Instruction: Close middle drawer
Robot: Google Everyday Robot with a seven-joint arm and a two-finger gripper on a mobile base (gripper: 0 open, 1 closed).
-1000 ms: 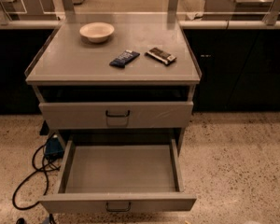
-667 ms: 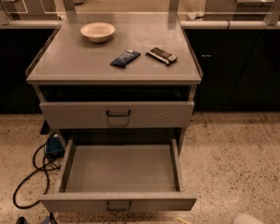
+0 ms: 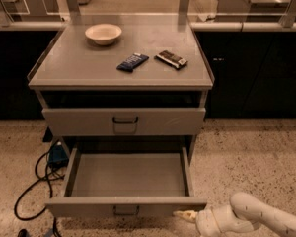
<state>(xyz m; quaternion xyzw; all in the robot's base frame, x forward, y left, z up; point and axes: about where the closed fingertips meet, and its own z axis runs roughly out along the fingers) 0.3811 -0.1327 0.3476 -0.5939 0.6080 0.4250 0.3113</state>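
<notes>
The middle drawer point(image 3: 128, 174) is pulled far out at the bottom of the grey cabinet. It has a long, plain, empty tray and a low front panel point(image 3: 89, 207) with a small dark wire handle point(image 3: 126, 211) at its centre. My gripper point(image 3: 186, 215) comes in from the lower right on a white arm point(image 3: 251, 216). Its tip is just in front of the right end of the drawer's front panel, close to it or touching it. The drawer above point(image 3: 124, 121), with a taller front, is nearly shut.
On the cabinet top point(image 3: 79, 68) lie a white bowl point(image 3: 103, 33), a dark blue snack bar point(image 3: 132, 61) and a brown snack bar point(image 3: 171, 59). A black cable and a blue plug point(image 3: 56, 154) lie on the speckled floor to the left. Dark counters stand behind.
My arm and gripper have come into view from the lower right and reached the right end of the open drawer's front. The drawer itself has moved in slightly.
</notes>
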